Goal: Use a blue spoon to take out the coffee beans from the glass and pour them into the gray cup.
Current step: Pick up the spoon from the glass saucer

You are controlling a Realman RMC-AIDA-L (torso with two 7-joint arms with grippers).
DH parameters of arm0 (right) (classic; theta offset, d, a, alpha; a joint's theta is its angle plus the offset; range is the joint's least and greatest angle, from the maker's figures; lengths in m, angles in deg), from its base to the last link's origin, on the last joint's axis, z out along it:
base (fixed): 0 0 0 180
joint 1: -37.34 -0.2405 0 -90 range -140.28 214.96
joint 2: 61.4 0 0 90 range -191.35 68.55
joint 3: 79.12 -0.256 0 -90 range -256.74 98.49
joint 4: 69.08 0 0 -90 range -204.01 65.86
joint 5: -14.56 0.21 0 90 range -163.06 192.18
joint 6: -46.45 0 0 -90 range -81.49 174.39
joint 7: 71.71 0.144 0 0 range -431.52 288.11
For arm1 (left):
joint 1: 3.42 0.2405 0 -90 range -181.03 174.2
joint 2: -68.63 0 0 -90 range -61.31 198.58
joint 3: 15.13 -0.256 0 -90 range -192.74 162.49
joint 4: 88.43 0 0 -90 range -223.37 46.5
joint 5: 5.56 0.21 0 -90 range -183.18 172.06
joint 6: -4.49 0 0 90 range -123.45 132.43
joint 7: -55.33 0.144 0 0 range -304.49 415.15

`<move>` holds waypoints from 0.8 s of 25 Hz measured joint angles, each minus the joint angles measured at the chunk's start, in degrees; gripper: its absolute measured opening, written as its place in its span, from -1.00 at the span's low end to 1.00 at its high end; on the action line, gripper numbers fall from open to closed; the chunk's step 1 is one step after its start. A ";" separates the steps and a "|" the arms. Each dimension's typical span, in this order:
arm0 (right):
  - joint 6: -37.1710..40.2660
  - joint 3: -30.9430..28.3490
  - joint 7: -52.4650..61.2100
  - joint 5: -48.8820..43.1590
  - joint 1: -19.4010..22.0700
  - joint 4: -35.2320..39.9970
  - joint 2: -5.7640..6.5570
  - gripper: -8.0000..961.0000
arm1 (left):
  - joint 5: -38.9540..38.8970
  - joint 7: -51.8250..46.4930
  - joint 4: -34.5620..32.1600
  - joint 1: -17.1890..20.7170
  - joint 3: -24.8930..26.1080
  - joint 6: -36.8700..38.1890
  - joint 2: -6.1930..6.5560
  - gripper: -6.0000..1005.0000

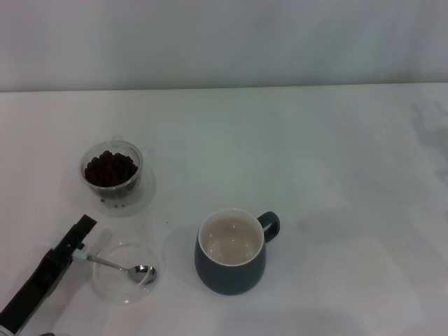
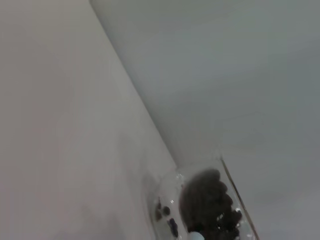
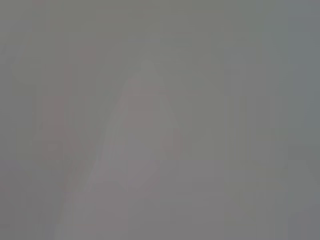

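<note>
On the white table point(image 1: 329, 154), the head view shows the left gripper point(image 1: 78, 246), a black arm coming in from the near left corner, with its tip at the pale light-blue handle end of the small blue spoon point(image 1: 115, 265); it is open at that handle, though the fingers themselves are too dark to tell apart. The spoon's silver neck and bowl reach out over a flat shallow clear round dish point(image 1: 126, 274), the bowl resting inside it. Just beyond the dish, farther from the robot, stands the small clear glass point(image 1: 112, 176) with round walls, and it holds a heap of dark brown coffee beans point(image 1: 110, 169) (a few lie low against its wall). To the right of the dish, a little apart from it, sits the rounded dark blue-gray gray cup point(image 1: 231, 253), its cream-white inside bare and its loop handle turned to the far right. The left wrist view shows only the glass point(image 2: 165, 200) close up, the beans point(image 2: 207, 202) piled within, and a speck of pale blue at the picture's edge; neither cup nor dish appears there. The right wrist view is a featureless grey blur, and the right gripper shows nowhere.
</note>
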 joint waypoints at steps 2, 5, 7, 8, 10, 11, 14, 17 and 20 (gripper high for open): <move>-0.10 -0.20 -0.01 0.02 0.08 -0.18 -0.01 -0.06 | 0.21 0.44 0.00 0.01 0.00 -0.07 -0.10 0.74; -0.30 -1.33 -0.02 0.03 0.09 -0.60 -0.01 -0.06 | 0.24 1.18 0.00 0.25 -0.01 0.06 -0.21 0.74; -0.33 -1.79 -0.03 0.04 0.17 -0.92 -0.01 -0.06 | 0.24 1.48 0.13 0.50 0.00 0.37 -0.22 0.74; -0.33 -1.86 -0.04 0.03 0.20 -1.09 -0.02 -0.06 | 0.24 1.49 0.22 0.57 0.01 0.40 -0.24 0.74; -0.35 -2.08 -0.04 0.03 0.22 -1.39 -0.01 -0.06 | 0.25 1.50 0.31 0.69 0.03 0.47 -0.27 0.74; -0.35 -2.16 -0.04 0.03 0.22 -1.56 -0.01 -0.06 | 0.25 1.49 0.36 0.84 0.03 0.67 -0.29 0.74; -0.21 -2.21 -0.05 0.03 0.27 -1.90 -0.02 -0.06 | 0.28 1.55 0.36 1.35 -0.01 1.68 -0.31 0.74; -0.18 -2.21 -0.03 0.01 0.30 -1.96 -0.01 -0.06 | 0.37 1.67 0.20 1.50 -0.01 2.14 -0.32 0.74; -0.09 -2.21 0.06 -0.19 0.36 -2.02 -0.01 -0.06 | 0.37 1.67 0.01 1.53 -0.06 2.57 -0.28 0.70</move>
